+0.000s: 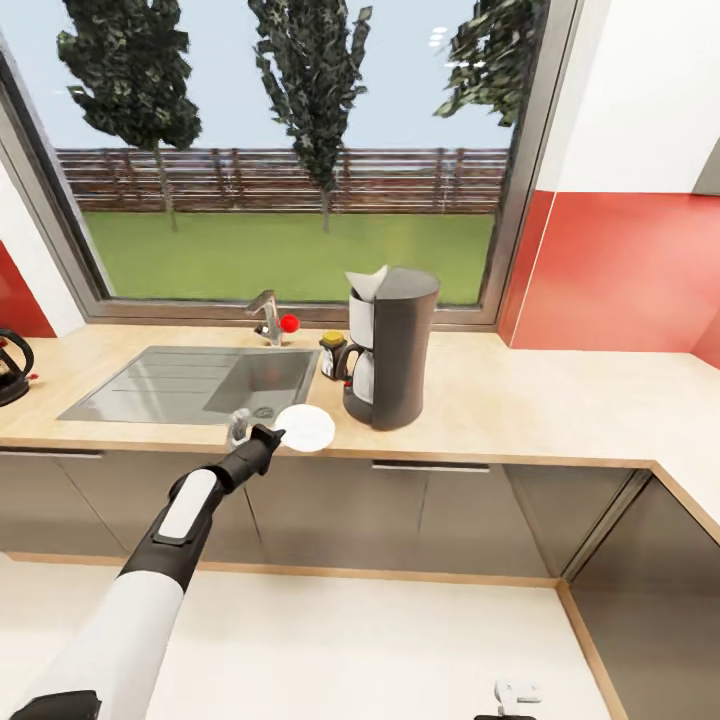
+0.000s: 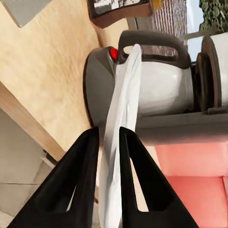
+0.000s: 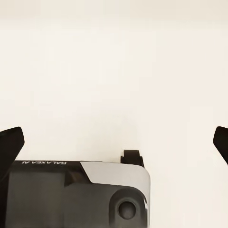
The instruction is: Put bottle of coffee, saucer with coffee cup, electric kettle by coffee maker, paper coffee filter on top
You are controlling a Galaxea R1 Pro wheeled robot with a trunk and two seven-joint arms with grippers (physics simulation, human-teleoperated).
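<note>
The left gripper [image 1: 272, 436] has its jaws pinching the white saucer [image 1: 305, 427] by its rim, and the left wrist view shows the thin disc edge-on between the two black fingers [image 2: 85, 161], with the coffee maker's glass carafe close behind it. From the head view the saucer sits at the front edge of the tabletop [image 1: 560, 400], just in front and to the sink side of the coffee maker [image 1: 392, 348]; whether it already rests on the wood or hangs slightly above cannot be told. A paper filter [image 1: 366, 283] pokes up from the top of the coffee maker, the coffee bottle [image 1: 332, 353] stands just left of the coffee maker on the sink side, and the electric kettle [image 1: 12, 366] is well apart from the coffee maker, past the sink [image 1: 190, 383]. The step in hand looks like setting the saucer down beside the coffee maker. To do it well, the disc should be brought flat before release, since a tilted plate let go near the counter edge could rock or slide off toward the floor; nudging it a little further in from the edge, short of the coffee maker's base, would leave room for the cup. Open the jaws only once the saucer bears on the wood, then withdraw along the rim line so the fingers do not drag it. The right gripper [image 3: 114, 142] shows both fingertips set far apart, so its jaws are spread, holding nothing.
</note>
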